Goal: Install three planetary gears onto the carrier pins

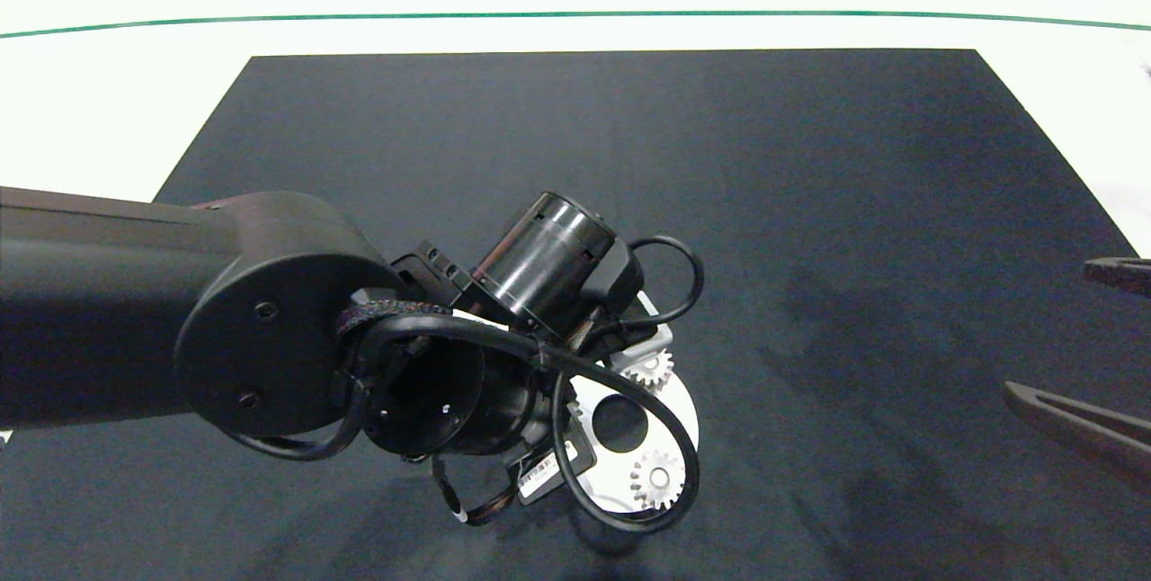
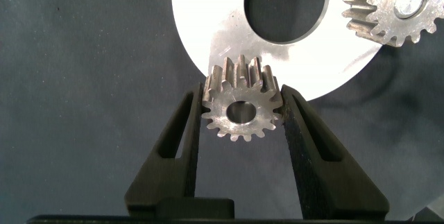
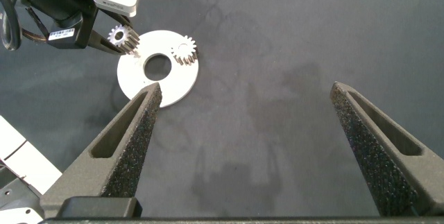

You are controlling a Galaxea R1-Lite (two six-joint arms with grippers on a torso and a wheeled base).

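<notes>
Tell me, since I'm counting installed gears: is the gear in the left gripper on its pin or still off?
Off. The left gripper is shut on the gear, held at the disc edge; its bore shows no pin.

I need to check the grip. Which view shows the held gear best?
The left wrist view: the gear sits large between the left pincer fingers. The right wrist view shows it tiny; the head view partly hides it behind the arm.

Toothed gear (image 2: pixel 241 104) clamped above disc (image 2: pixel 208 23)
</notes>
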